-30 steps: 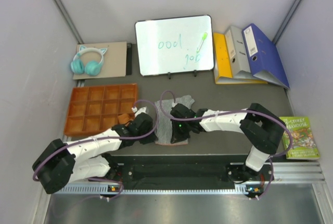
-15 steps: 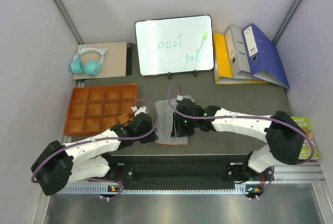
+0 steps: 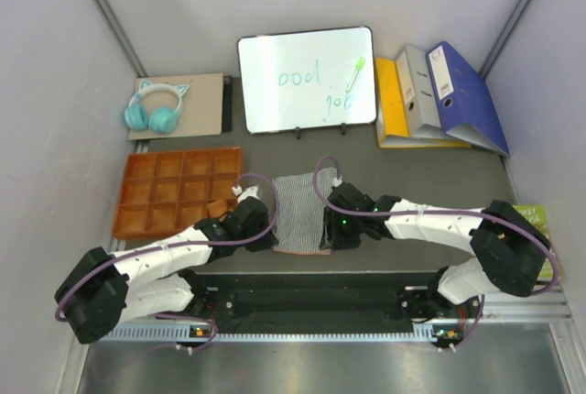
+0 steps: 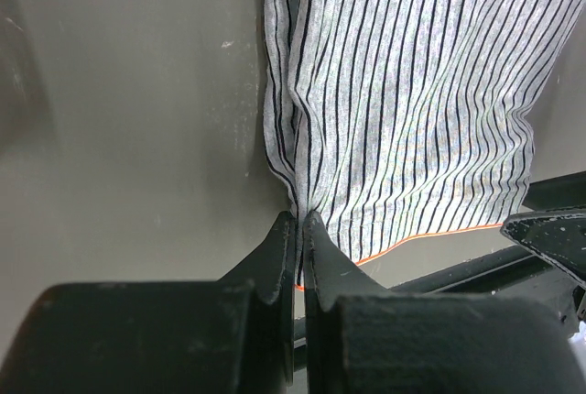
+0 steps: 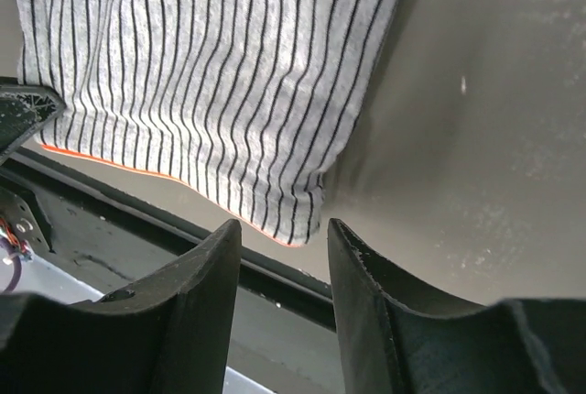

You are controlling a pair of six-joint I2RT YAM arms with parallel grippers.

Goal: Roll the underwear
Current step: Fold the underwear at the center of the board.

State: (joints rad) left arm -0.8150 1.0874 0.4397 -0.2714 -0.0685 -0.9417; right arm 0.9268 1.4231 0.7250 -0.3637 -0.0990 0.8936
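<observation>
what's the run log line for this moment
left fingers: shut on near left corner of striped boxer shorts | right fingers: open at near right corner | shorts: flat, unrolled

Soft, even light is falling from overhead, casting only faint shadows. At the bottom of my left wrist view, my left fingers (image 4: 273, 261) are blurring darkly; the striped boxer shorts (image 4: 412, 92) are showing crisp.

Matt cloth on a dull table (image 4: 137, 92)
The boxer shorts (image 4: 412, 92) are thin, finely striped cloth, soft and faintly fuzzy; the table looks smooth and lightly scuffed; the right gripper (image 5: 282, 226) has grainy black plastic fingers (image 5: 197, 293); the tray (image 3: 179, 191) is smooth orange plastic.
</observation>
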